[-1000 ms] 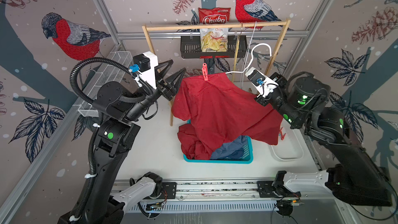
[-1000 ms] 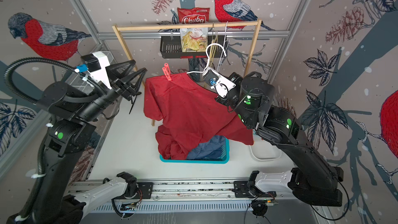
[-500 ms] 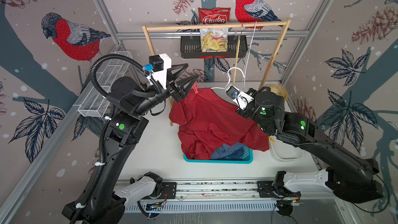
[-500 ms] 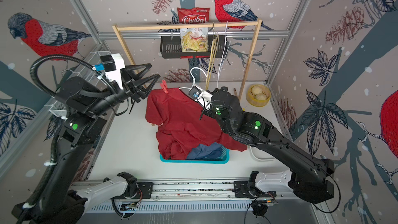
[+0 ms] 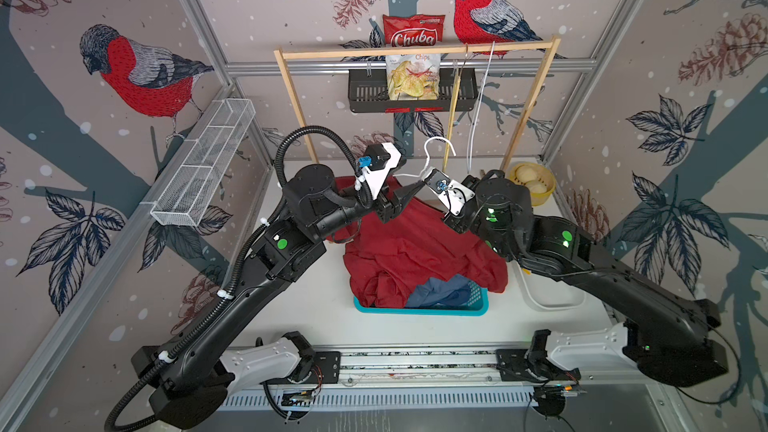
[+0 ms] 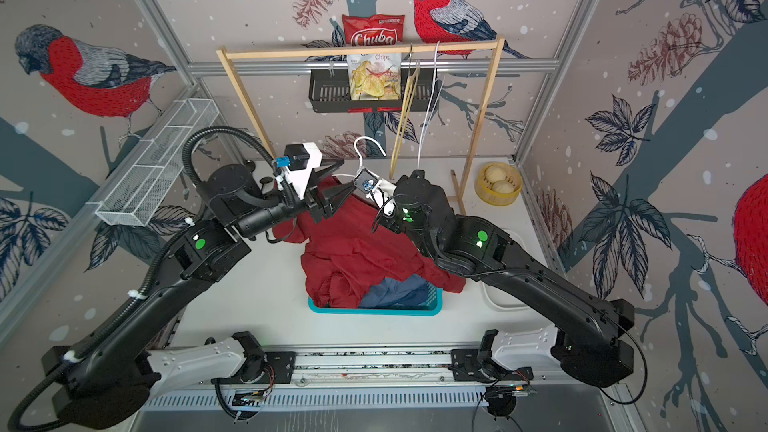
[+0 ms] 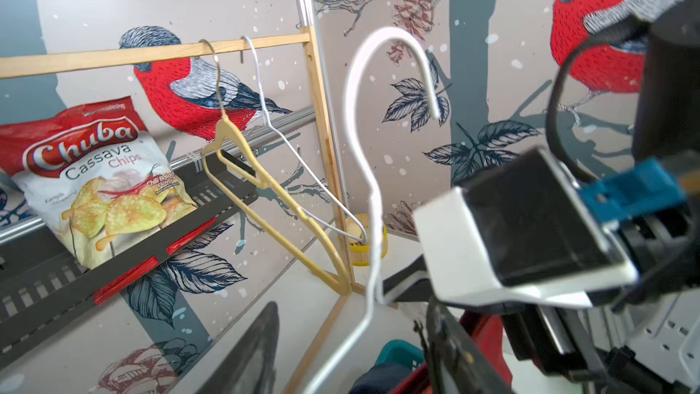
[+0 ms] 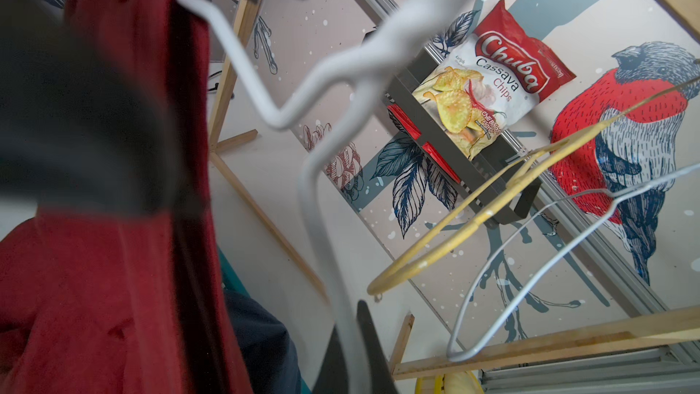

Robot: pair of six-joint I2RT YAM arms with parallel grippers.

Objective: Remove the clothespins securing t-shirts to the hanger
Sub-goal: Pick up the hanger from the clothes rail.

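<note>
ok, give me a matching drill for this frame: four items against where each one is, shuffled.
Things:
1. red t-shirt
2. chips bag
3. yellow hanger
4. thick white hanger

Places:
A. gripped in the right hand, off the rail
B. hooked on the wooden rail
C. standing in the black wall basket
D. spilling over the teal basket

Pairs: 1-D, 2-C, 3-B, 4-A

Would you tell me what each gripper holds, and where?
Right gripper grips the white hanger on its wire just below the hook; left gripper is open, holding nothing.
</note>
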